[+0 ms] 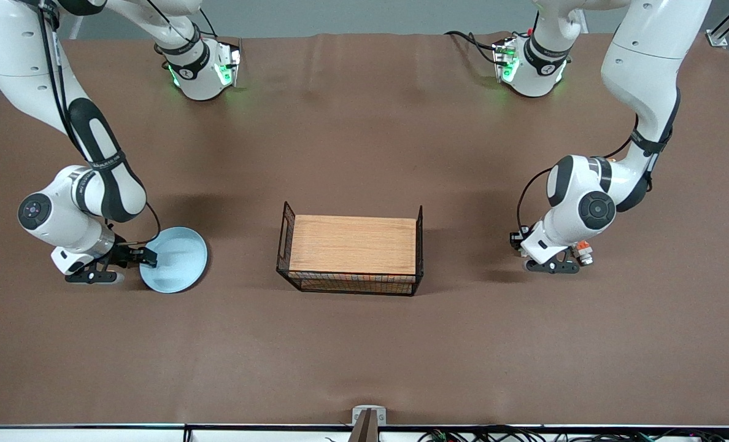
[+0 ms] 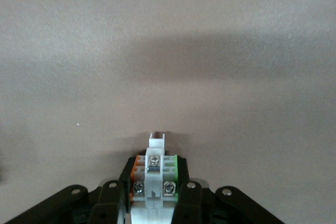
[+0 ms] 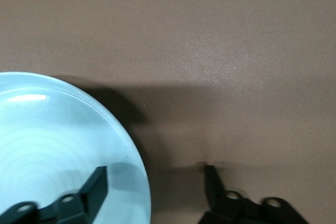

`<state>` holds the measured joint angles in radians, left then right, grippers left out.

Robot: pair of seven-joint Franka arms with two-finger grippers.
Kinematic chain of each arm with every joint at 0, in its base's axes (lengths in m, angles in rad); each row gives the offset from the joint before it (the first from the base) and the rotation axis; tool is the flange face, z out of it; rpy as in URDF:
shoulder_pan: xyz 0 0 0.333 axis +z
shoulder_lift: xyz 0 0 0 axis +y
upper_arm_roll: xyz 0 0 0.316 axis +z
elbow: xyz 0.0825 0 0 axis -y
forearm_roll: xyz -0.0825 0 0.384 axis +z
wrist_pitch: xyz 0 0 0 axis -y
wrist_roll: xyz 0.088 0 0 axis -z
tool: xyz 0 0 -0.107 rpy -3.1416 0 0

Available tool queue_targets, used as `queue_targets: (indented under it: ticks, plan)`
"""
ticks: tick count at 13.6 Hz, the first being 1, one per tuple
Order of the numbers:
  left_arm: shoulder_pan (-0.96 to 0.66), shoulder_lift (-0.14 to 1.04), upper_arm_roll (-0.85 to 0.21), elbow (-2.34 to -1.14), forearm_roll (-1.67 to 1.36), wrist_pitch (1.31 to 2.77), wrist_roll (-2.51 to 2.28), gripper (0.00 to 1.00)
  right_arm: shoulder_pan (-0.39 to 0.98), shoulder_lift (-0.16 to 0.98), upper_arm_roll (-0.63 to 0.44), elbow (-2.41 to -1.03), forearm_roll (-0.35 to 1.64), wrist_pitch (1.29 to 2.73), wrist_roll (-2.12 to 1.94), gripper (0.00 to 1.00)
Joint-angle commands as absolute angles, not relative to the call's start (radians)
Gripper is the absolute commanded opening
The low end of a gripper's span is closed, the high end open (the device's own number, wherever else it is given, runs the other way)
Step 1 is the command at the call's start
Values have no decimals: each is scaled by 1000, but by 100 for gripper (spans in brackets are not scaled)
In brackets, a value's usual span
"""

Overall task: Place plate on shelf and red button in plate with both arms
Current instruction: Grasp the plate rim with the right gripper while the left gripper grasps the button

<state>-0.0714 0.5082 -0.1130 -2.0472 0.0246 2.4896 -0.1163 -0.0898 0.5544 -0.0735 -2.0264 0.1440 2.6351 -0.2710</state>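
While plate point(image 1: 177, 261) holds one finger point(image 3: 92, 187), basket point(image 1: 351, 245) closed.

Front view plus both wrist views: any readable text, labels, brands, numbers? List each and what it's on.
None can be read.
Black band on the right arm: white lettering, too small to read.
Black rings at both arm bases: white marks, too blurred to read.
Pale-blue round plate, white-and-silver switch unit with green and orange sides, wooden-topped wire basket: no text visible.
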Motion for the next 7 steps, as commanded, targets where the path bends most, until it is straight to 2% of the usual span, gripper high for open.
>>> queue_targets:
  ticks: [1, 5, 6, 7]
  plan:
    - [-64, 448, -112, -2042, 44, 2444, -107, 20, -100, 545, -67, -2036, 172, 2629, -298, 60]
    - [-63, 394, -109, -1981, 44, 2300, -106, 22, -104, 545, -67, -2034, 172, 2615, -295, 13]
    - [-63, 384, -107, -1961, 44, 2261, -107, 22, -104, 545, -67, -2034, 173, 2615, -290, 4]
    - [-63, 374, -107, -1942, 44, 2234, -112, 22, -104, 545, -67, -2034, 176, 2615, -288, 1]
